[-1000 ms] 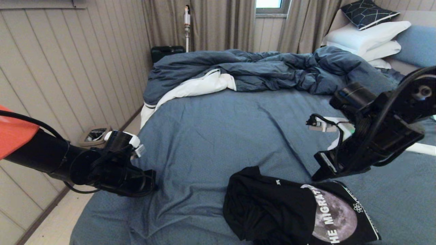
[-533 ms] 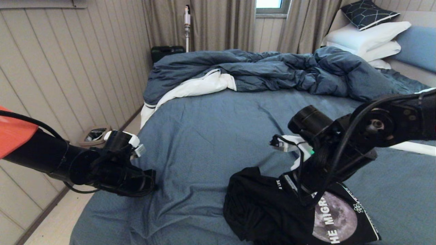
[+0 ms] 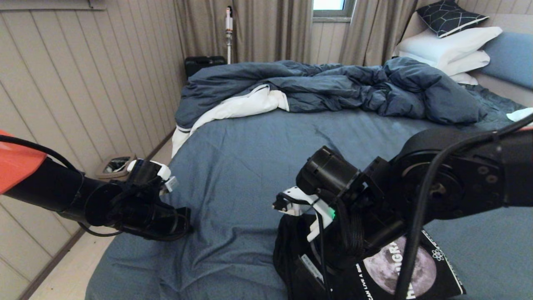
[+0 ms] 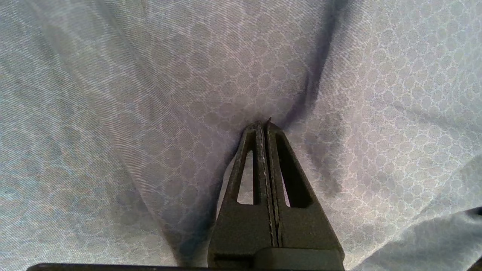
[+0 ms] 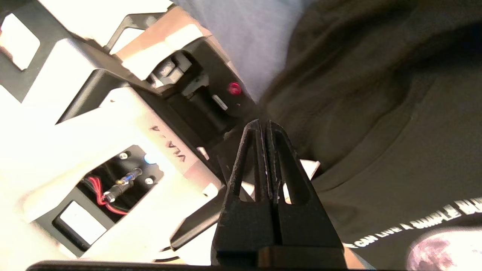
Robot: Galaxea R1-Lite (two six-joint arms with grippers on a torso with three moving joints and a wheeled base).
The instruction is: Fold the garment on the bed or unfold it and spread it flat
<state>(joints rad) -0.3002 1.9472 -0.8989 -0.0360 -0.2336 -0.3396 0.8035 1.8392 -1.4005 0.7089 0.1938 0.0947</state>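
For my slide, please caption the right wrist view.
Right gripper, shut, above the black T-shirt near the robot's base.

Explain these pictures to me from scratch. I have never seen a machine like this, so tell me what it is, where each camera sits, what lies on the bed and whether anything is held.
This is a robot with two black arms, each ending in a two-fingered gripper. The wide picture comes from a camera on its head, looking down at the bed. The other two come from cameras on the wrists, looking along the fingers.

A black T-shirt with a moon print lies bunched at the near edge of the blue sheet. Farther back are a rumpled blue duvet and white pillows.

The left gripper is shut and empty, its tips over bare sheet near the bed's left edge. The right gripper is also shut, reaching down over the T-shirt near the robot's own body. It holds an edge of the shirt.
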